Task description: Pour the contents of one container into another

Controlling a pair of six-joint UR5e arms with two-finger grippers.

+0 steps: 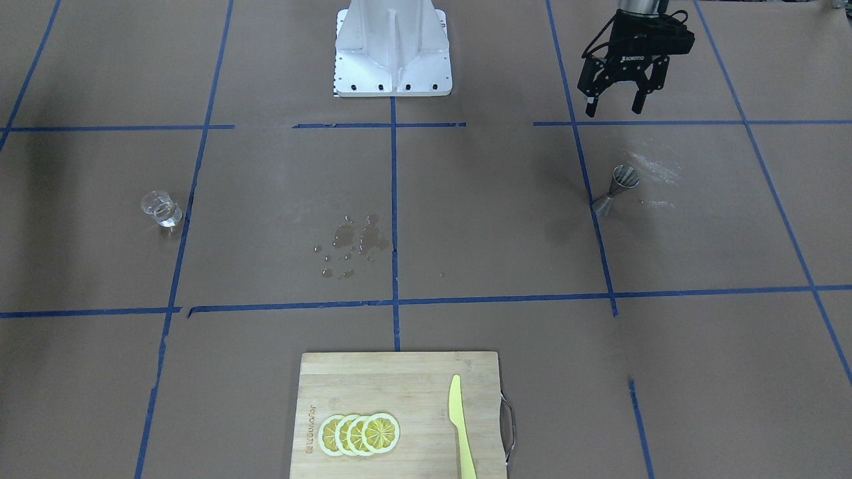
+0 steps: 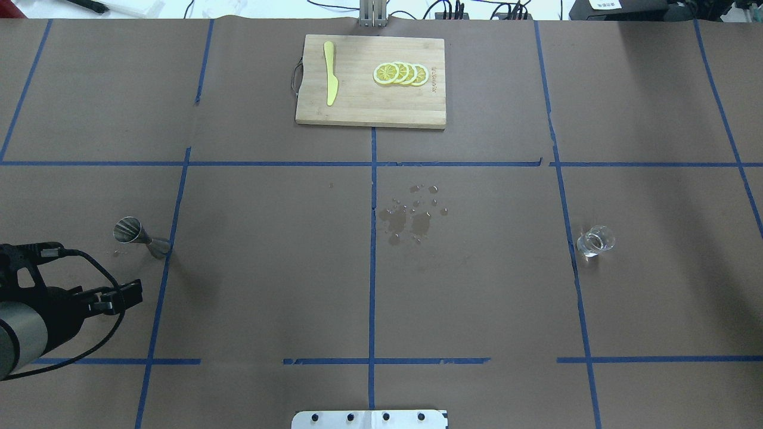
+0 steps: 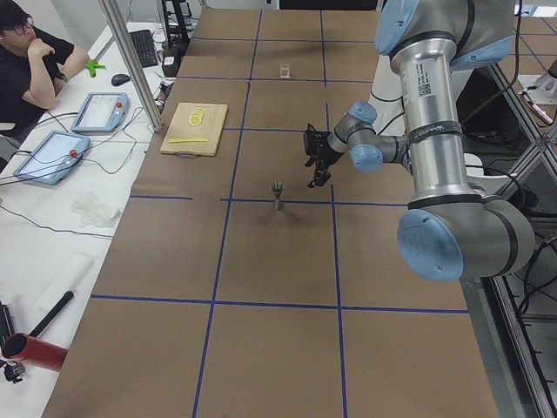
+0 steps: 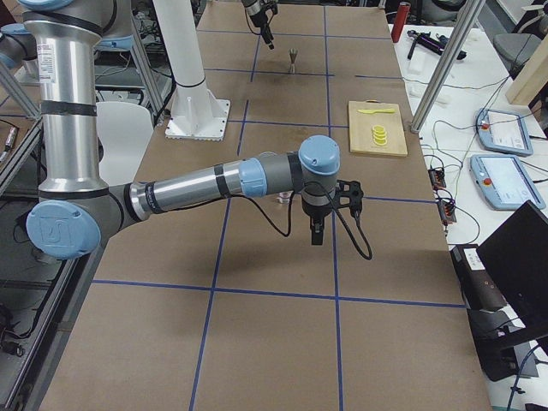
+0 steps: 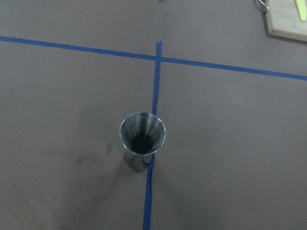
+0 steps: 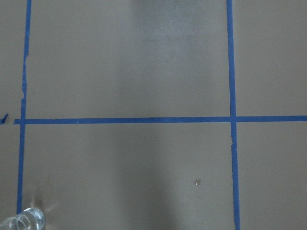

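The small steel hourglass-shaped jigger [image 1: 616, 189] stands mouth-up near the left end of the desk [image 1: 479, 219], ready to receive, the left claw [image 1: 614, 105] wide and empty near it, the short clear glass [image 1: 161, 209] near the right end, and the right claw [image 4: 315, 229] is wide.

Overhead view, clock from table [image 2: 268, 286] centre: jigger [image 2: 128, 229] at 9, on a tape line [image 2: 160, 298]; glass [image 2: 596, 241] at 3; spill [image 2: 411, 220] just off centre at 3; cutting board [image 2: 357, 107] at 12. On board, knife [image 2: 329, 72] at 9 of lemon slices [image 2: 400, 73].
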